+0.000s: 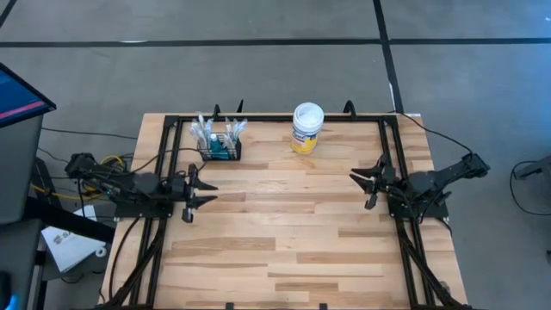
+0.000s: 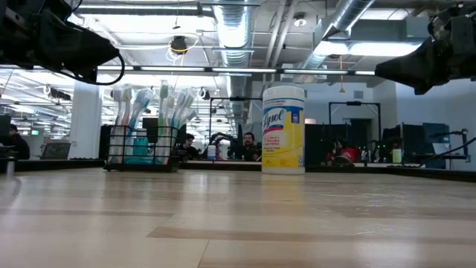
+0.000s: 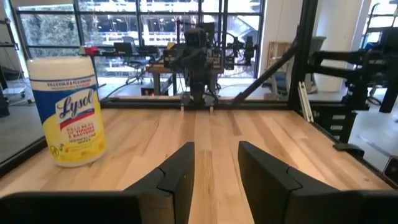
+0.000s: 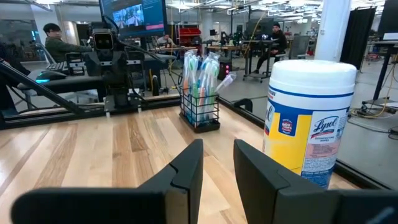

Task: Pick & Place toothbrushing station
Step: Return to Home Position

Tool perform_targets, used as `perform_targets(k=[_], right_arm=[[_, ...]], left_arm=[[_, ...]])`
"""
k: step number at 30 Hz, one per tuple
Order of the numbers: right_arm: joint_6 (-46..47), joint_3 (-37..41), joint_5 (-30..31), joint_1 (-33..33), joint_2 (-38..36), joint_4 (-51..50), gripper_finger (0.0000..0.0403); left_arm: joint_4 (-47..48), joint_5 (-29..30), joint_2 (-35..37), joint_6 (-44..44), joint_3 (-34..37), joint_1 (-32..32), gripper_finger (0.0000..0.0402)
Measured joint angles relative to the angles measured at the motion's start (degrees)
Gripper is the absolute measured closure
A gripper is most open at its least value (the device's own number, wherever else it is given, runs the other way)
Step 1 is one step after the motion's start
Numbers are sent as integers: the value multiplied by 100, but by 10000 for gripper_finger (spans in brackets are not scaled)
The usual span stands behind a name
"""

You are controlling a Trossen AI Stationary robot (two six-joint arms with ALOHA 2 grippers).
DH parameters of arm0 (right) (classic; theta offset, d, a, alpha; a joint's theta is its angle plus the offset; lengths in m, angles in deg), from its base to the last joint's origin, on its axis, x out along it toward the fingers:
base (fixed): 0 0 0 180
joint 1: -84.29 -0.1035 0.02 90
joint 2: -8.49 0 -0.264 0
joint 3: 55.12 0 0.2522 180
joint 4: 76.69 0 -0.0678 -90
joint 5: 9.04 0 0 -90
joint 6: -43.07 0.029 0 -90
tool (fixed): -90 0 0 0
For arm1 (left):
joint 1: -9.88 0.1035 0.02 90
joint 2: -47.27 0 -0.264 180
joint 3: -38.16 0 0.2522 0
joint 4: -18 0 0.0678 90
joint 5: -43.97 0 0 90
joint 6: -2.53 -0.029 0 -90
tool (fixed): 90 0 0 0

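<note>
The toothbrushing station, a small black wire basket holding several upright toothbrushes, rests on its bottom at the table's far left. It also shows in the low view and the right wrist view. My left gripper hovers open near the table's left edge, on the near side of the basket, with nothing between its fingers. My right gripper hovers open near the right edge, with nothing between its fingers.
A white-lidded, yellow-labelled wipes tub stands at the far middle, right of the basket. Black frame rails run along the left, right and far edges. Bare wood lies between the arms. People sit in the room beyond.
</note>
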Motion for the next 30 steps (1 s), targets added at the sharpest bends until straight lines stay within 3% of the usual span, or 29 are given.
perform_targets(k=[15, 27, 30], right_arm=[[0, 0, -4, 0, 0, -7, 321], [0, 0, -7, 0, 0, -11, 321], [0, 0, -11, 0, 2, -13, 321]], left_arm=[[-26, 0, -245, 0, 0, -2, 284], [-53, 1, 956, 0, 2, 0, 284], [-225, 25, 959, 0, 2, 19, 284]])
